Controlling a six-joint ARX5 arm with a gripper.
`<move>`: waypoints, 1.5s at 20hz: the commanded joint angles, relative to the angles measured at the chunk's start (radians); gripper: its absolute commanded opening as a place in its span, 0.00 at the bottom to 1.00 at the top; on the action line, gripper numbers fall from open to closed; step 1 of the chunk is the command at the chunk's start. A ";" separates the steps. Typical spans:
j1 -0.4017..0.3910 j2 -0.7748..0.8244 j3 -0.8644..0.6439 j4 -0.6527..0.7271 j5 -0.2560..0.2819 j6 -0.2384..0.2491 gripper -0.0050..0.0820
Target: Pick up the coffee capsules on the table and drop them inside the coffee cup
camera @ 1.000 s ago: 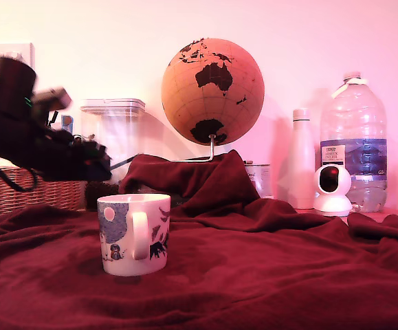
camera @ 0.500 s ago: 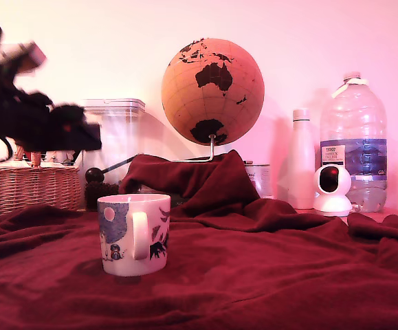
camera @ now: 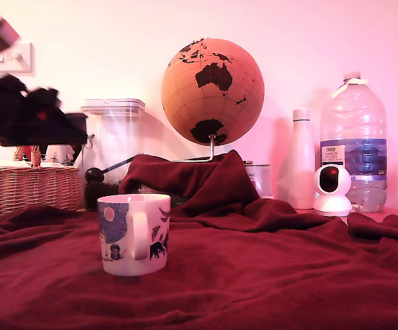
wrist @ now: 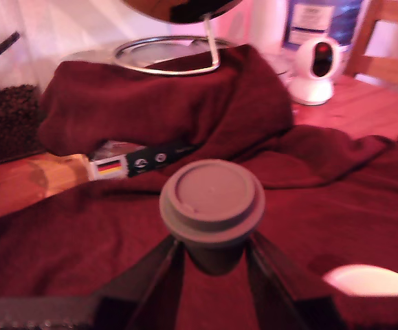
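Pink-lit plain wall [camera: 116,41], wall switch [camera: 16,57].

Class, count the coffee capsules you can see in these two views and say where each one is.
1. The coffee capsule sits gripped between the gripper's jaws above the table. Others may lie hidden in the cloth's folds.

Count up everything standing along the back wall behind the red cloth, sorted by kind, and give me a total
Globe: 1
Large water bottle: 1
White bottle: 1
Small white camera: 1
Clear canister: 1
Wicker basket: 1
Metal tin, partly hidden behind the cloth: 1
Total: 7
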 commanded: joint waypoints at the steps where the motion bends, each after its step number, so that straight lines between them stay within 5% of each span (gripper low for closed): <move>1: -0.002 -0.030 -0.039 -0.005 0.011 -0.011 0.30; 13: -0.066 -0.164 -0.204 -0.019 0.051 -0.079 0.30; 30: -0.120 -0.174 -0.230 -0.028 0.071 -0.082 0.30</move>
